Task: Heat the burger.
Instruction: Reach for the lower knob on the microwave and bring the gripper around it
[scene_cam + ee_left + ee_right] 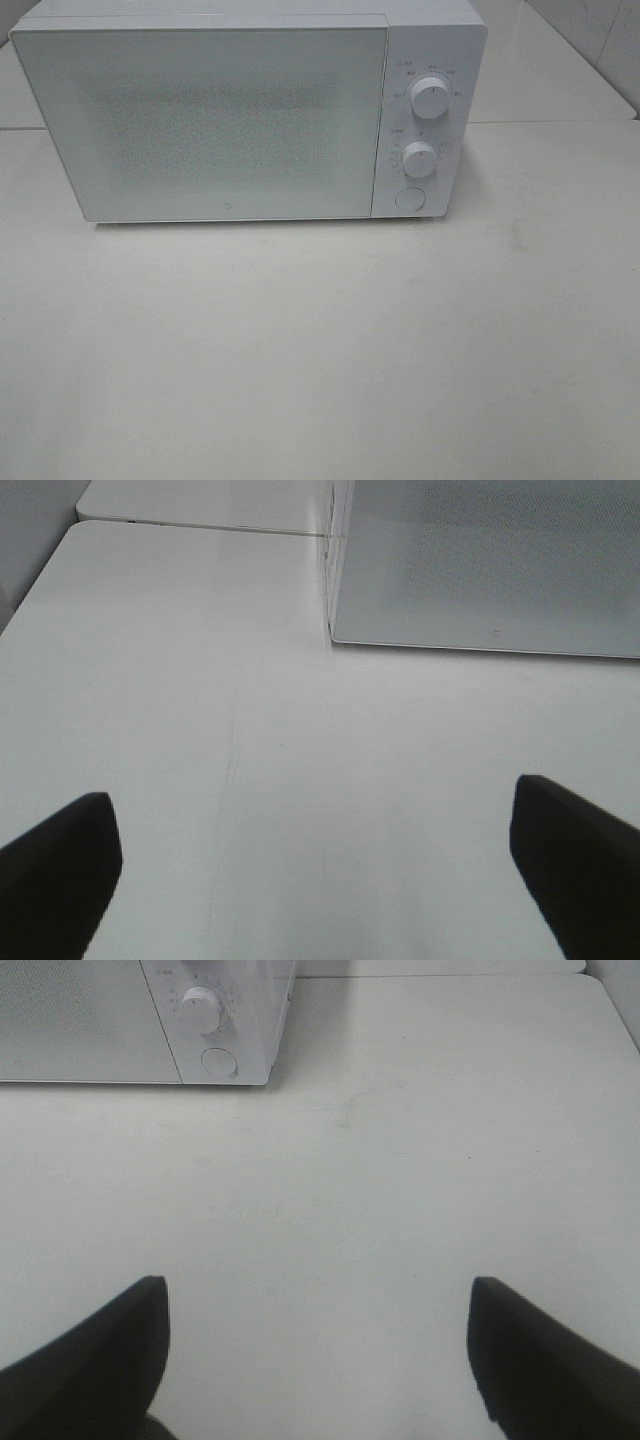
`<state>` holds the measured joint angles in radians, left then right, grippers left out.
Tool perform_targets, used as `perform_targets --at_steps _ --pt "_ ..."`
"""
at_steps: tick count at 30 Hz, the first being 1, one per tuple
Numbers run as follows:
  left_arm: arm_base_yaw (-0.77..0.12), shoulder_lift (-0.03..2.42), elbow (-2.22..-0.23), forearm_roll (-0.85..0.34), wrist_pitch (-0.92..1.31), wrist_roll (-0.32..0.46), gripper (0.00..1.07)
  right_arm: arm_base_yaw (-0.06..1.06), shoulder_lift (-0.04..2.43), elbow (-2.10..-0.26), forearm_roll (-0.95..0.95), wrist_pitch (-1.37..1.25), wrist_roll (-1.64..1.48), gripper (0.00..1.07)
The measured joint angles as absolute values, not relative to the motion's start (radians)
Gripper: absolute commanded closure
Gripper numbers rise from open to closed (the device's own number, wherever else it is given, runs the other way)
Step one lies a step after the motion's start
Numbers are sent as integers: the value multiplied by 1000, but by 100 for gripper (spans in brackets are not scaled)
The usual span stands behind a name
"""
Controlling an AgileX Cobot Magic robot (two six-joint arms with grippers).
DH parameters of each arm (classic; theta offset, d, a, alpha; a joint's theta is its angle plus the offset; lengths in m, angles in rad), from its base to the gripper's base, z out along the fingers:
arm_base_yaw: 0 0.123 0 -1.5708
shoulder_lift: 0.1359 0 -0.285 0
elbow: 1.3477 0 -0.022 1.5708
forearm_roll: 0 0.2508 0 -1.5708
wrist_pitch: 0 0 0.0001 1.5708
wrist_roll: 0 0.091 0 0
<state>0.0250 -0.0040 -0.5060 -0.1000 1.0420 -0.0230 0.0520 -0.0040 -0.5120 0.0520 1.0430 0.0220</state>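
the microwave (230,120) is shut and no burger shows, so what's done is unclear. left hand (315,865) and right hand (320,1360) are spread apart, empty.

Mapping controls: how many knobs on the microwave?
2: upper knob near the control panel's top; lower knob below it, just above the round button. Nothing blocks the panel, so none seem hidden.

The boxy white microwave oven (430,40) has a pale glass door (200,120) with fine grey dotted mesh and white round knobs (431,97). The smooth table (320,350) is plain off-white. The left hand (308,810) and right hand (318,1290) are black.
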Motion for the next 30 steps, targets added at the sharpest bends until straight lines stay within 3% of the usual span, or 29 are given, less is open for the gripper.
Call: perform_targets --at_steps 21,30 --pt "25 -4 -506 -100 1042 -23 6 52 23 -539 52 1033 33 32" --pt "25 -4 -506 -100 1042 -23 6 52 198 -551 53 837 42 32"
